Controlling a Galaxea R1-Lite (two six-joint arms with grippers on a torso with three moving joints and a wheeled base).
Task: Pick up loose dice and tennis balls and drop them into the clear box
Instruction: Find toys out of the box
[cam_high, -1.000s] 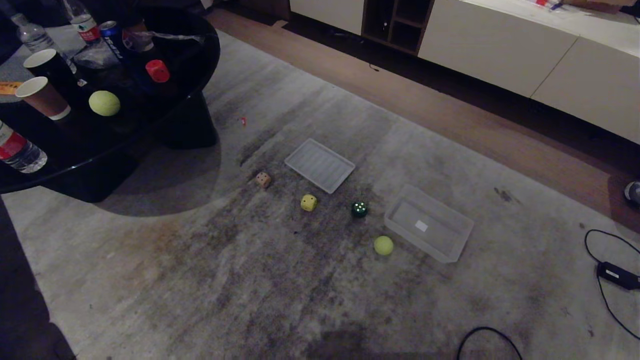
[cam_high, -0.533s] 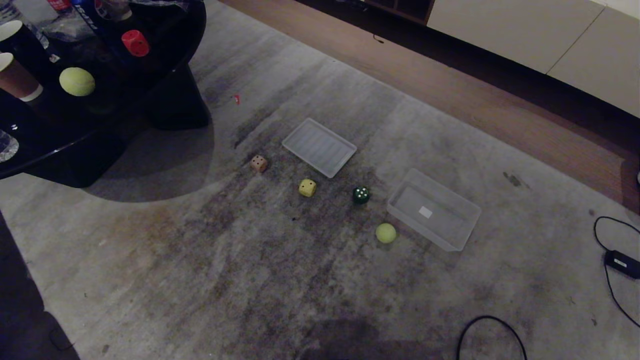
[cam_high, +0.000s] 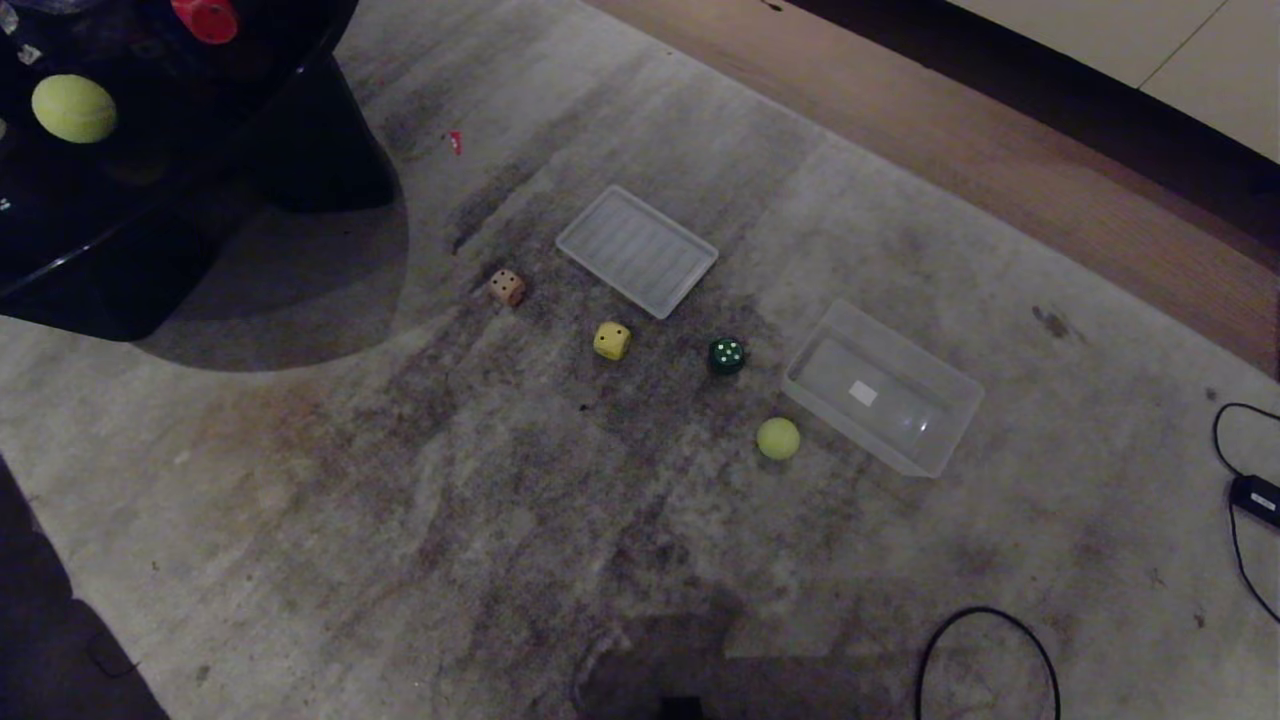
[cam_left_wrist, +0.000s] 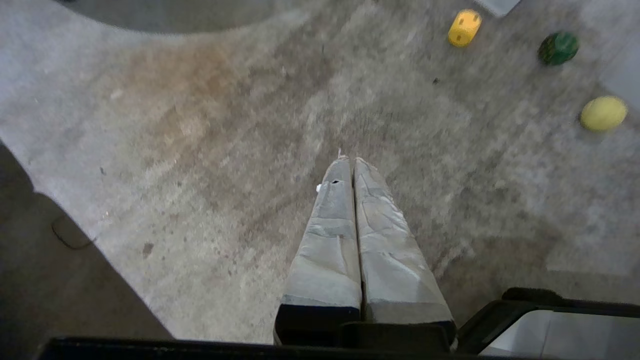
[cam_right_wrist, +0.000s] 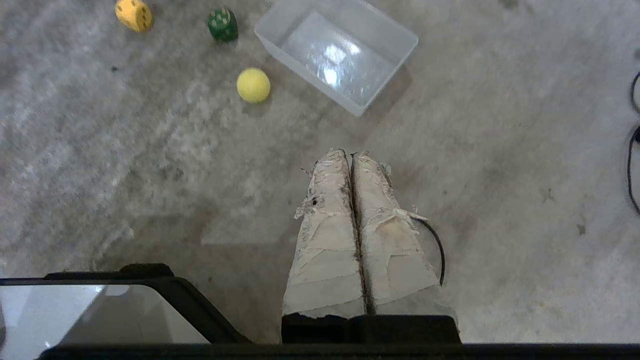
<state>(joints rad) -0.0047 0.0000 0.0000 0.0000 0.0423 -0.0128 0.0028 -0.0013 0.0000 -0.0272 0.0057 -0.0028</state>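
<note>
1. A clear box (cam_high: 883, 388) sits open and empty on a worn grey carpet (cam_high: 400, 520), a small white label showing on its floor.
2. One tennis ball (cam_high: 778, 438) lies on the carpet just beside the box's near left corner, apart from the wall.
3. Three dice stand in a loose row to the left of the box: the dark green die (cam_high: 726, 356) nearest it, then the yellow die (cam_high: 612, 340), then the tan die (cam_high: 506, 287) farthest off.
4. A flat ribbed lid (cam_high: 637, 250) lies on the carpet behind the yellow die.
5. On the black table (cam_high: 150, 210) at far left rest the second tennis ball (cam_high: 74, 108) and, farther back, the red die (cam_high: 205, 18), cut by the picture's edge.
6. The left gripper (cam_left_wrist: 349, 161) hangs above bare carpet, jaws pressed together, holding nothing.
7. The right gripper (cam_right_wrist: 349, 154) hangs above the carpet short of the box, its taped fingers likewise clenched and empty.
8. A black cable (cam_high: 985, 650) loops across the carpet at lower right.
</note>
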